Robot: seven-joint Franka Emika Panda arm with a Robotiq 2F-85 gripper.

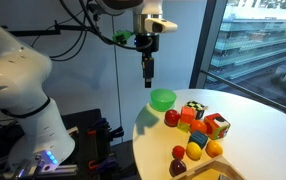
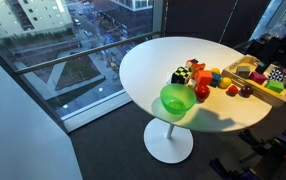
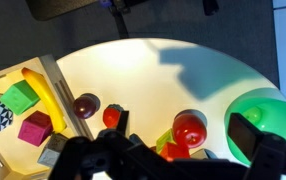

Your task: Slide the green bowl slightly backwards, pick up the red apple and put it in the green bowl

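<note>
The green bowl (image 1: 162, 98) stands near the edge of the round white table (image 1: 263, 120). It also shows in the other exterior view (image 2: 176, 100) and at the right of the wrist view (image 3: 275, 118). The red apple (image 1: 172, 118) lies on the table right beside the bowl (image 2: 202, 91), apart from its rim (image 3: 190, 130). My gripper (image 1: 148, 70) hangs well above the bowl, open and empty. In the wrist view its fingers (image 3: 183, 118) frame the apple from high up. The gripper is in frame in both exterior views.
A patterned cube (image 1: 216, 125) and several toy blocks and fruits (image 1: 196, 140) cluster behind the apple. A dark maroon fruit (image 3: 86, 105) and a smaller red fruit (image 3: 111, 116) lie near a wooden tray (image 3: 53, 75) of blocks. A window (image 1: 258, 40) is close.
</note>
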